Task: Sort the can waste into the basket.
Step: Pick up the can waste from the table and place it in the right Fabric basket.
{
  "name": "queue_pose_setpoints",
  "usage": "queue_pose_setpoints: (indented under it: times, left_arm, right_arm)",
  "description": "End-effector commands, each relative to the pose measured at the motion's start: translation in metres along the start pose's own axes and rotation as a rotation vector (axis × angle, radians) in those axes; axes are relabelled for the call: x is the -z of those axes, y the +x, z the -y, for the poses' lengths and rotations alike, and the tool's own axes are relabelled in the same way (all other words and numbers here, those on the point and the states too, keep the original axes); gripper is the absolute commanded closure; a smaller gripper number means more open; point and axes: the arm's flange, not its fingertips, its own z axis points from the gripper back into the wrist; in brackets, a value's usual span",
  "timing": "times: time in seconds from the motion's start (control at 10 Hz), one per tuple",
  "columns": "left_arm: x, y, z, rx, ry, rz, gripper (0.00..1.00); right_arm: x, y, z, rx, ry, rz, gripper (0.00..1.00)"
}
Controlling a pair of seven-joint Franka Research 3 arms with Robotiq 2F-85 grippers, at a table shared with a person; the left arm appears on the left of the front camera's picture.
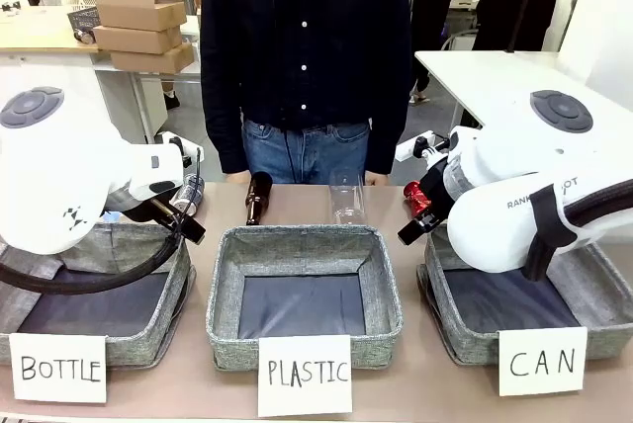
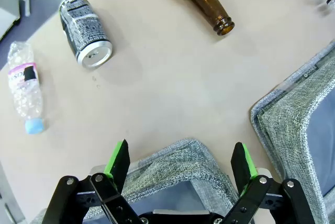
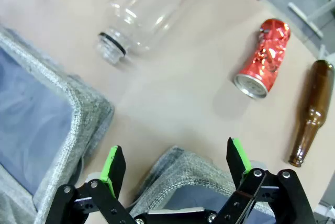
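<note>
The red can [image 3: 263,56] lies on its side on the table [image 3: 183,93], out past the far corner of the CAN basket [image 1: 465,339]. A brown bottle [image 3: 309,114] lies just beside it, and a big clear plastic bottle [image 3: 146,9] lies off toward the PLASTIC basket [image 1: 229,334]. The right pincer [image 3: 175,164] hangs over the CAN basket's corner, jaws wide with nothing in them. From the front, the right arm [image 1: 514,206] covers part of the red can. On the other side, the dark can [image 2: 86,29] lies on the table beyond the BOTTLE basket [image 1: 148,344], between a small crumpled plastic bottle with a blue cap [image 2: 25,88] and a second brown bottle [image 2: 204,1]. The left pincer [image 2: 180,161] hovers above that basket's corner, also spread wide and empty. A person [image 1: 305,47] stands at the table's far edge.
</note>
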Motion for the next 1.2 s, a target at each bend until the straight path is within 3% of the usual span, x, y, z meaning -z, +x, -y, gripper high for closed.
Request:
queue_pose_setpoints:
  times: [0.0,0.5,0.6,0.7,0.8,0.9,1.0,1.1]
  left_arm:
    - [0.0,0.0,0.0,0.0,0.0,0.0,0.0]
    - [0.0,0.0,0.0,0.0,0.0,0.0,0.0]
    - [-0.033,0.023,0.007,0.006,-0.05,0.046,0.0]
    - [-0.082,0.042,0.017,-0.071,0.107,-0.034,0.0]
    - [-0.144,0.046,0.031,-0.088,0.177,0.008,0.0]
    - [-0.185,0.032,0.038,-0.099,0.091,-0.013,0.0]
    - [-0.201,0.01,0.043,-0.094,0.185,-0.072,0.0]
    - [-0.2,-0.009,0.046,-0.02,0.179,-0.107,0.0]
  right_arm:
    - [0.0,0.0,0.0,0.0,0.0,0.0,0.0]
    - [0.0,0.0,0.0,0.0,0.0,0.0,0.0]
    - [-0.028,0.013,-0.003,0.015,-0.008,0.006,0.0]
    - [-0.074,0.027,-0.009,0.064,-0.032,0.0,0.0]
    - [-0.129,0.027,-0.012,0.063,-0.014,-0.051,0.0]
    - [-0.169,0.016,-0.015,0.049,-0.037,-0.019,0.0]
    - [-0.194,0.001,-0.025,0.029,-0.02,0.012,0.0]
    - [-0.204,-0.014,-0.034,0.022,-0.047,0.056,0.0]
